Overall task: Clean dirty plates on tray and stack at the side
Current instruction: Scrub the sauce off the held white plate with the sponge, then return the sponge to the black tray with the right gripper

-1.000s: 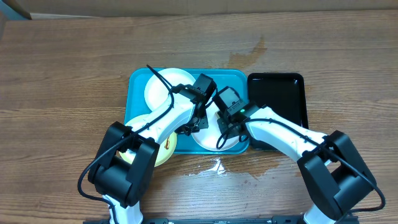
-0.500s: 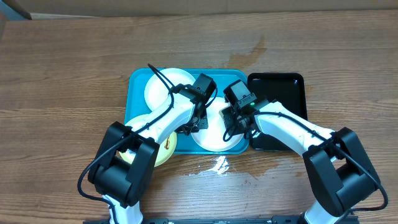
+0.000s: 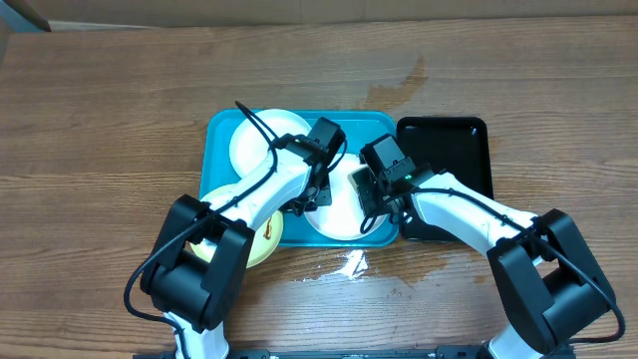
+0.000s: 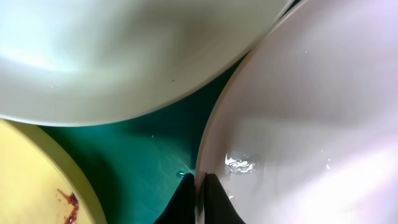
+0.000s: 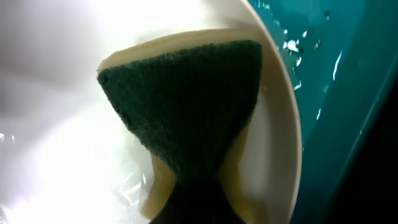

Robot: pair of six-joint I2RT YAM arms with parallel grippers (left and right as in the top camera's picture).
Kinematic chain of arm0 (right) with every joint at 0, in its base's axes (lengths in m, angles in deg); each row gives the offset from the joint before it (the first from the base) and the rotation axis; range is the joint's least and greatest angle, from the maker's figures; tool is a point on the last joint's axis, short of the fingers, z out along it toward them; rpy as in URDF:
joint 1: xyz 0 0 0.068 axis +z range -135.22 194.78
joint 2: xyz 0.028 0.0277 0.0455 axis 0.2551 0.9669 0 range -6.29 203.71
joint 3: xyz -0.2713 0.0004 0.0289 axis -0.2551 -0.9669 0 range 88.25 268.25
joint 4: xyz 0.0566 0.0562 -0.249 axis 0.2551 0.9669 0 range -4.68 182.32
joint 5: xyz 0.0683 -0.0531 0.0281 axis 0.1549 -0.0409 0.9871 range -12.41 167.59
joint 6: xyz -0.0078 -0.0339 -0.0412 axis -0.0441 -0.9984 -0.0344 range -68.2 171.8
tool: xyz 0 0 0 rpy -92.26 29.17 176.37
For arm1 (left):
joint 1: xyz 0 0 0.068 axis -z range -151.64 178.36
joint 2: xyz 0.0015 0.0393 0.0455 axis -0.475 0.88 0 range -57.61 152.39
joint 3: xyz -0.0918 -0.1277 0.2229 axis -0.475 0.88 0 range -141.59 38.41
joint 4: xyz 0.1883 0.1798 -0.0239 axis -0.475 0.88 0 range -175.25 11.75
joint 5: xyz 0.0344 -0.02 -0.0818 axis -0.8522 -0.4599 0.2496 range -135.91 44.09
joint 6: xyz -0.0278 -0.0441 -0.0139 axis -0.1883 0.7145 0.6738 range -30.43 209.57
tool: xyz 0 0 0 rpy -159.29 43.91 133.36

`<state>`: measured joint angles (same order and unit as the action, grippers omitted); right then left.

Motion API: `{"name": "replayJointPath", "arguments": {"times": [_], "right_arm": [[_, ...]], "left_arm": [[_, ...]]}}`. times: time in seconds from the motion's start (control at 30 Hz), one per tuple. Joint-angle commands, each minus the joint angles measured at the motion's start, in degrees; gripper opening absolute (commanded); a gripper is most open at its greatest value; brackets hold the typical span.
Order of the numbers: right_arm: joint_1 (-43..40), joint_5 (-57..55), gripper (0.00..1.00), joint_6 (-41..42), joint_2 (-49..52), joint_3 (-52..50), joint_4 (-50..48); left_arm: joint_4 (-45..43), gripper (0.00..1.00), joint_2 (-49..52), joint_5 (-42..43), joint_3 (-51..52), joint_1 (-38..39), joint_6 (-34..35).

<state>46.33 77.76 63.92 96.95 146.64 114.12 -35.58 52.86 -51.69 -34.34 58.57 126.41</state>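
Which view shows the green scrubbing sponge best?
The right wrist view: the green scrubbing sponge fills the frame, pressed on a white round plate. Overhead, the right gripper mostly hides it; the left wrist view misses it.

The white-and-black left arm [image 3: 261, 189] and right arm [image 3: 454, 207] angle inward, wrists close together. The left gripper [image 4: 198, 198] pinches a round white plate [image 4: 298, 112] by its rim. The right gripper [image 5: 186, 199] clamps a green-faced yellow sponge [image 5: 186, 99].

**Colours as I read them from the feeds**

- Tray [image 3: 219, 160]: turquoise.
- Far white plate [image 3: 249, 145], centre white plate [image 3: 334, 214]: plain white.
- Yellow-green plate [image 4: 31, 174]: pale, with one dark red smear.
- Sponge [image 5: 186, 106]: dark green scouring face over yellow.
- Side tray [image 3: 449, 160]: glossy black.
- Bench [image 3: 100, 100]: brown wood grain, darker in one patch.
- Arms [image 3: 269, 184]: white, with black joints.
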Motion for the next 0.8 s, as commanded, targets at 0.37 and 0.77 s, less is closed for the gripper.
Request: {"name": "replayJointPath", "arguments": {"times": [0.37,0.77], "right_arm": [[0.2,-5.7,0.04,-0.1,2.7,-1.9,-7.6],[0.2,-7.7,0.04,-0.2,3.2,-2.8,-11.8]], "left_arm": [[0.4,0.04,-1.1,-0.1,0.7,0.1,-2.0],[0.4,0.04,-1.1,-0.1,0.7,0.1,-2.0]]}}
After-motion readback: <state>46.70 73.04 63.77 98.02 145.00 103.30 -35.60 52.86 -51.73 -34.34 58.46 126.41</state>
